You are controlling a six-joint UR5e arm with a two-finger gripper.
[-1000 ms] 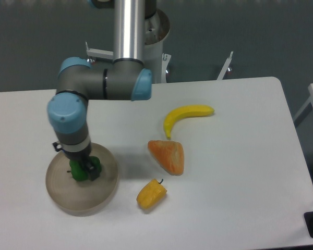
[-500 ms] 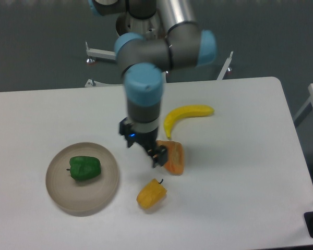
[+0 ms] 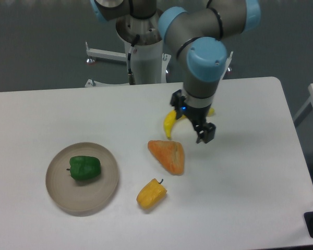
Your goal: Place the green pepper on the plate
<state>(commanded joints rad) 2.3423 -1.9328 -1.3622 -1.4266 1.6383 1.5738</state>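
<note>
The green pepper (image 3: pixel 84 168) lies on the beige plate (image 3: pixel 107 182) at the table's front left, a little behind the plate's middle, stem to the left. My gripper (image 3: pixel 198 128) hangs far to the right of the plate, above the table beside the banana, open and empty. Its fingers (image 3: pixel 205 133) point down.
A yellow banana (image 3: pixel 170 123) lies partly behind my gripper. An orange wedge-shaped food item (image 3: pixel 168 155) lies in the middle of the table. A yellow-orange pepper (image 3: pixel 151 194) lies in front of it. The robot base (image 3: pixel 146 57) stands at the table's back edge.
My gripper let go of the green pepper on the plate, rose, and swung right across the table to the banana. The pepper stays on the plate.
</note>
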